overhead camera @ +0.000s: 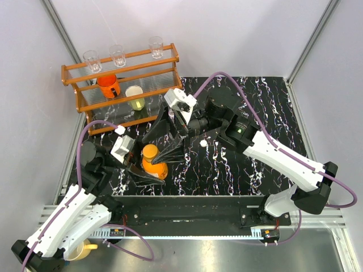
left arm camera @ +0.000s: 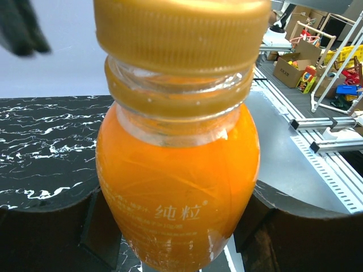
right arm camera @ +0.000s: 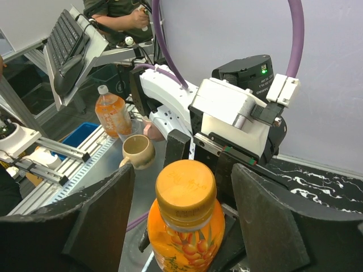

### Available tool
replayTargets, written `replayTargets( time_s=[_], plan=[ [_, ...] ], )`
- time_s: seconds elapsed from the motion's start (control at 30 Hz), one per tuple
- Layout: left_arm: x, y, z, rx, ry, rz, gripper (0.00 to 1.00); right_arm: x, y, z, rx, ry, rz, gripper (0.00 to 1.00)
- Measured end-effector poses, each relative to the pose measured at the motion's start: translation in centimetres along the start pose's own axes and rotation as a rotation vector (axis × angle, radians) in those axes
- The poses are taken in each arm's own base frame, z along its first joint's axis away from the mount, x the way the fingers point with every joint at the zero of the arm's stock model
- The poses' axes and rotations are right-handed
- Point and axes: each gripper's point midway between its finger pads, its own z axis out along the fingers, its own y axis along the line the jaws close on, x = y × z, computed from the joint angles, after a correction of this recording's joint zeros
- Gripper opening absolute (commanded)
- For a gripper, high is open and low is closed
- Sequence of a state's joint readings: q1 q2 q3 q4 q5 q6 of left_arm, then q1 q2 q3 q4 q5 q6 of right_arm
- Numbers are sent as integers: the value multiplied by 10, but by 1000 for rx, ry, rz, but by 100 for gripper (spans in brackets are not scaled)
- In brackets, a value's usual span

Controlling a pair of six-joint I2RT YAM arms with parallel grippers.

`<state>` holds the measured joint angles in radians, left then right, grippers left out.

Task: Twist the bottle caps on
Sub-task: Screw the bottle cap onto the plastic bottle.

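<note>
One squat, glossy orange plastic bottle [left arm camera: 178, 170] bearing one round orange cap [left arm camera: 181, 28]; left end effector [left arm camera: 176, 241] clamps its body, right end effector [right arm camera: 182, 195] spread wide.

- Wooden rack [overhead camera: 142, 66] sits back left of me, with three clear glasses [overhead camera: 92, 61] along its top.
- Under those are an orange mug [overhead camera: 108, 86] and a pale cup [overhead camera: 135, 97].
- Black white-veined mat [overhead camera: 261, 102] covers the table.
- Off the table there's a beige mug [right arm camera: 137, 151], a white-capped drink bottle [right arm camera: 113, 116] just behind it, and a tilted keyboard [right arm camera: 68, 48].
</note>
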<state>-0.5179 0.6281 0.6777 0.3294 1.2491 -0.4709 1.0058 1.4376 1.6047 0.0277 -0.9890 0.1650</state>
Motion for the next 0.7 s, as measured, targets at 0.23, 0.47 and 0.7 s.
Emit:
replayTargets(
  time_s=[0.23, 0.47, 0.7],
  plan=[
    [-2, 4, 0, -22, -10, 8, 15, 8, 1, 2, -7, 12, 18, 70],
    [-1, 7, 0, -32, -10, 7, 15, 8, 1, 2, -5, 12, 20, 62],
    [-1, 6, -1, -32, -8, 14, 15, 9, -1, 2, 6, 10, 20, 55]
  ],
)
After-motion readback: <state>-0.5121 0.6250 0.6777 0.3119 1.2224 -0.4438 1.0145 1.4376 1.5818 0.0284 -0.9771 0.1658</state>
